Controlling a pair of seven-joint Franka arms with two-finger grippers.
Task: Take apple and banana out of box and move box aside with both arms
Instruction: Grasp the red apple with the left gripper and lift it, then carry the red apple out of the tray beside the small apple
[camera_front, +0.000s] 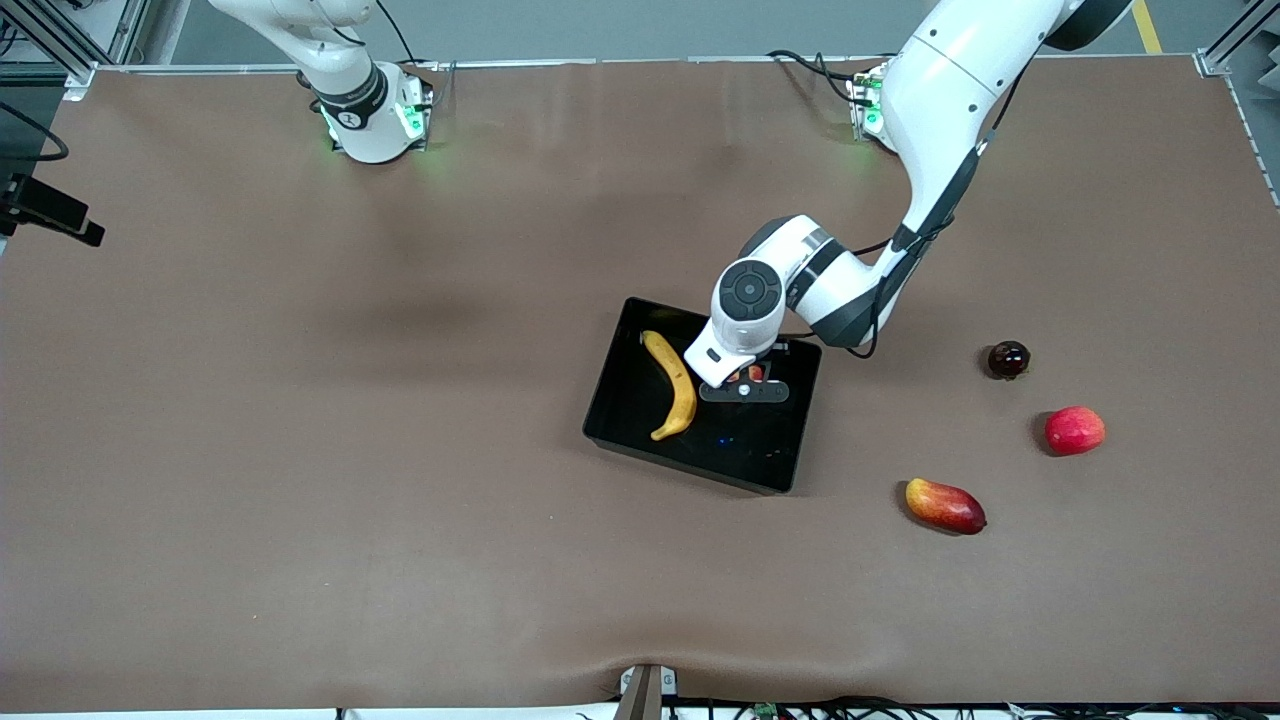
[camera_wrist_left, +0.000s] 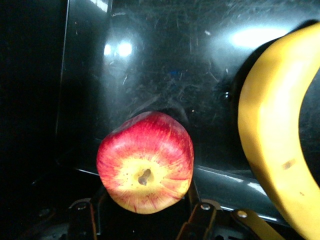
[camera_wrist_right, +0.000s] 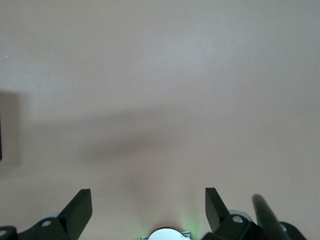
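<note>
Reaching down into the box (camera_front: 700, 450), the left gripper (camera_front: 745, 385) is working the first step: getting the apple (camera_wrist_left: 145, 167) out. The apple is sitting between the jaws on the box floor, stem end facing the wrist camera, and the jaws are standing close at either side of it; whether they are pinching it yet or merely flanking it, I cannot tell from these views. My read is that the grasp is just being made, so the next move is calling for a firm squeeze, then a straight lift clear of the low glossy wall before carrying the fruit out to the bare worktop (camera_front: 300, 450).

The banana (camera_front: 675, 385) is lying in the same box, just beside the jaws and apart from the apple, curving along the floor toward the right arm's end. It is waiting its turn, and the box itself cannot be shifted until both fruits are out.

The right gripper (camera_wrist_right: 148, 210) is hanging over bare worktop near its own base, jaws spread wide and holding nothing; that arm is waiting.

Outside the box, toward the left arm's end, three other fruits are lying loose: a dark round one (camera_front: 1008, 359), a red-pink one (camera_front: 1075, 430) and a mango-like one (camera_front: 945, 505).
</note>
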